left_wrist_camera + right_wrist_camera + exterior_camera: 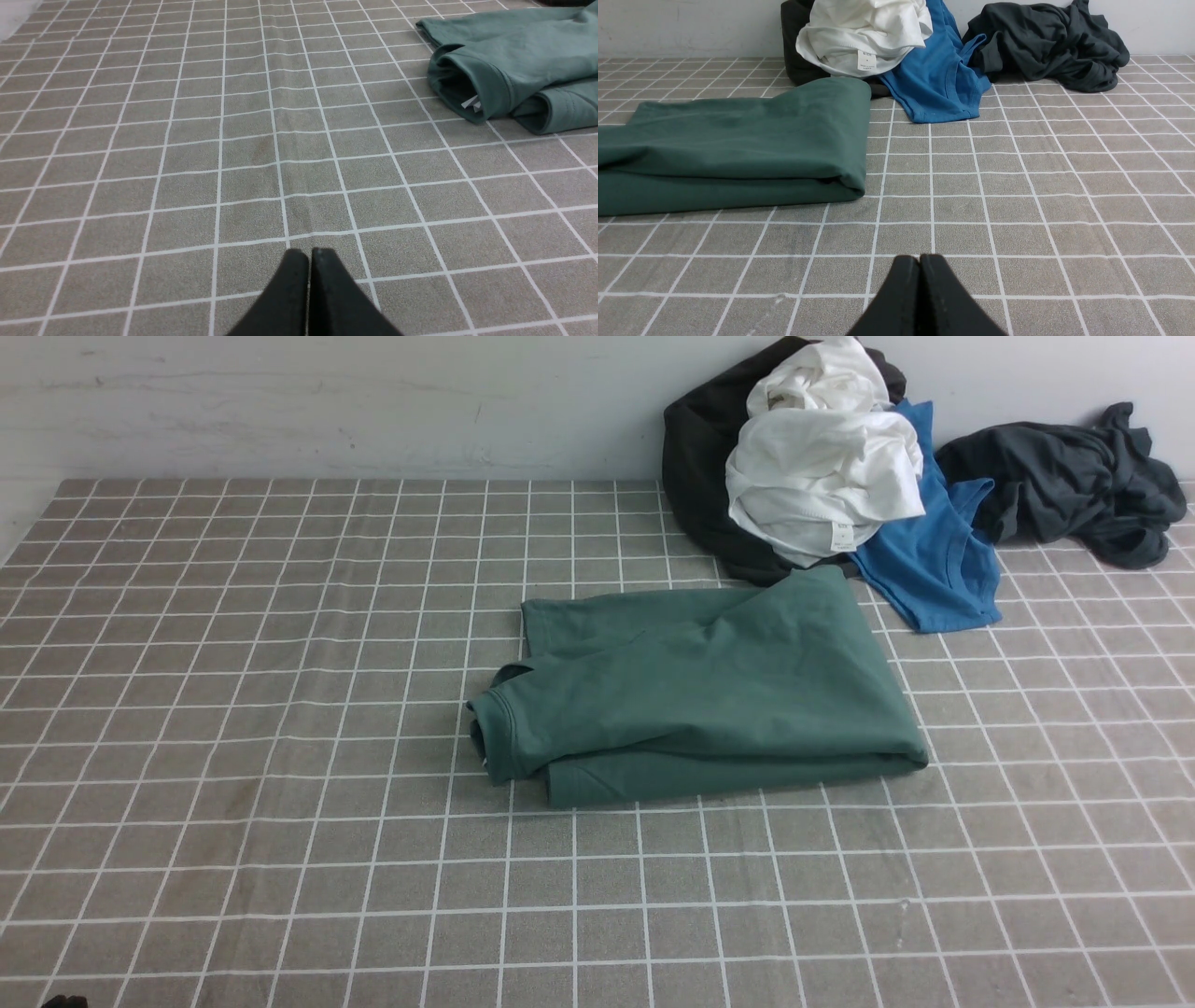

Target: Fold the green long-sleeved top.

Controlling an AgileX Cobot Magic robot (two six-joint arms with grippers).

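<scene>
green long-sleeved top (pixel 709 695), folded flat bundle (ribbed neckband showing)

Soft, even light falls from overhead in all three views, bright enough to show the grid lines of the tablecloth (pixel 280 709) sharply and without glare. Shadows are faint: a thin dark line sits under the folded edge of the green top (pixel 709 700), and deeper shade gathers only in the folds of the clothes pile (pixel 822 457) by the wall. The white shirt (pixel 864 32) looks slightly washed out, and the dark fingertips (pixel 294 298) close to each wrist camera are a little soft.
</scene>
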